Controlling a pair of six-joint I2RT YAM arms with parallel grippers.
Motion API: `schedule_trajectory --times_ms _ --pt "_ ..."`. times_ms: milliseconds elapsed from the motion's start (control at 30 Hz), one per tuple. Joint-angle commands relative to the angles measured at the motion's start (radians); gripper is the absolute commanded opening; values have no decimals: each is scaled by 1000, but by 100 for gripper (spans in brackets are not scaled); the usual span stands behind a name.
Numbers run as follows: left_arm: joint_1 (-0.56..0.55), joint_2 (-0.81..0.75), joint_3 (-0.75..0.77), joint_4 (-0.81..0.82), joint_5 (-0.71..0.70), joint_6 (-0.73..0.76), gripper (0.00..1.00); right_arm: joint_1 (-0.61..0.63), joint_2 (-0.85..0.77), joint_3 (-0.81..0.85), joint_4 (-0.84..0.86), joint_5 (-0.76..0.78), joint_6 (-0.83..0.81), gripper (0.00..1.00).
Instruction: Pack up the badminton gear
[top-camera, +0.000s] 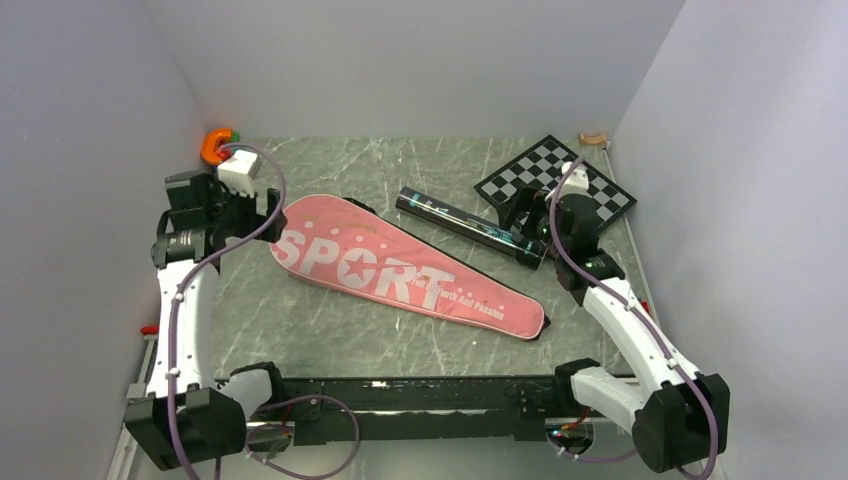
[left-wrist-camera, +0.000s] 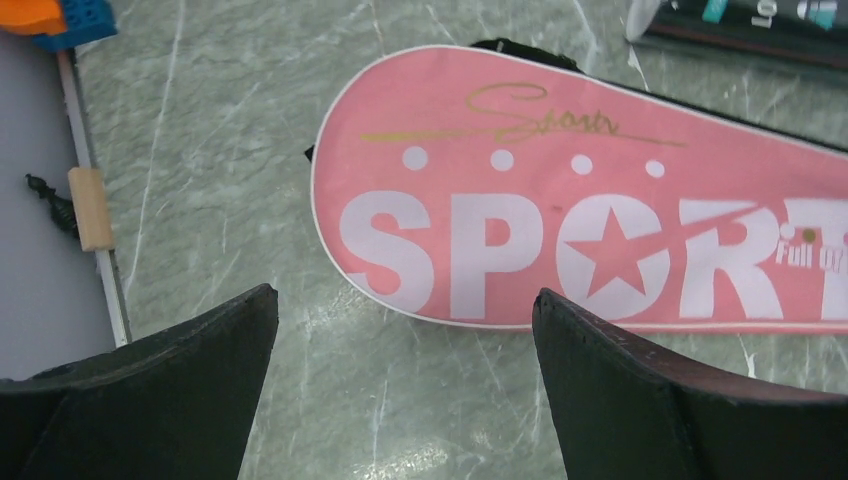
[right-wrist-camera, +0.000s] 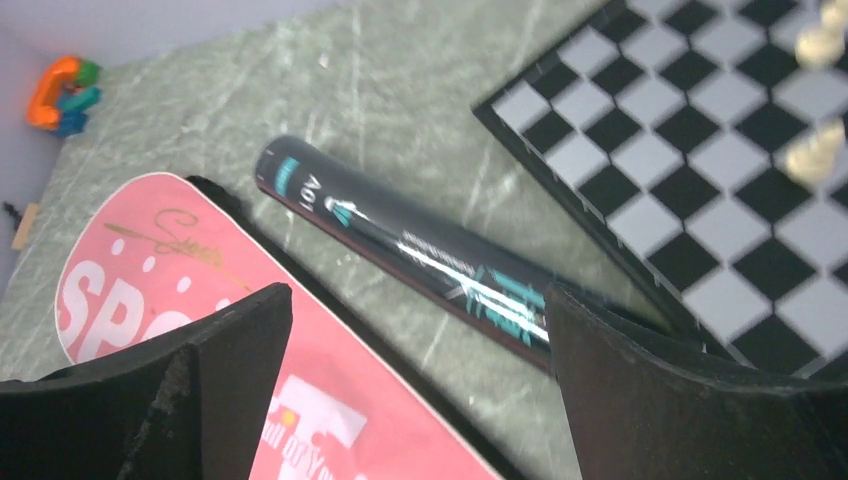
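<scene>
Top external view: pink racket bag (top-camera: 400, 268) is lying flat beside dark tube (top-camera: 470, 226).
Left gripper (left-wrist-camera: 405, 293): hovering wide open, holding nothing.
Right gripper (right-wrist-camera: 418, 291): hanging open over dark tube, empty.

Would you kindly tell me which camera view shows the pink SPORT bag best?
The top external view: the pink SPORT bag shows whole there, from its wide end to its narrow tip. The left wrist view shows only the wide end and part of the lettering; the right wrist view, just that end and part of the middle.
</scene>
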Motion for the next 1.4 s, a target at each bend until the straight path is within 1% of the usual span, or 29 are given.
schedule_trajectory --times_ms 0,100,133,167,233,367,433,500,600,733,800,967,1067,1167,1367 --pt "117 -46 -66 136 106 -134 100 16 -46 -67 381 -92 -249 100" --pt "194 -95 -174 273 150 -207 99 17 -89 -138 442 -6 -310 100" --pt "214 -115 -231 336 165 -232 99 16 -97 -171 460 34 -326 100" --pt "230 -137 -287 426 174 -249 99 17 -110 -211 515 76 -346 100" --pt "237 -181 -424 550 163 -250 100 15 -134 -324 590 154 -349 100" --pt "237 -217 -622 818 136 -231 99 14 -153 -494 775 420 -329 100" --pt "236 -206 -701 944 142 -233 100 10 -131 -560 891 484 -368 100" --pt "236 -182 -755 1041 156 -242 99 -1 -95 -580 928 526 -359 100" --pt "236 -138 -808 1158 191 -250 99 -24 -34 -602 994 539 -350 100" --pt "232 -80 -856 1287 180 -240 99 -62 42 -615 1068 555 -307 100" --pt "229 -50 -880 1355 168 -228 99 -83 52 -620 1108 522 -319 100" --pt "221 21 -923 1501 129 -243 99 -136 99 -612 1136 472 -352 100" --pt "207 30 -927 1525 133 -251 99 -154 109 -620 1137 468 -347 100" --pt "187 35 -926 1519 155 -311 99 -158 131 -641 1170 457 -345 100" --pt "76 35 -923 1524 104 -282 99 -159 262 -657 1324 422 -376 100"
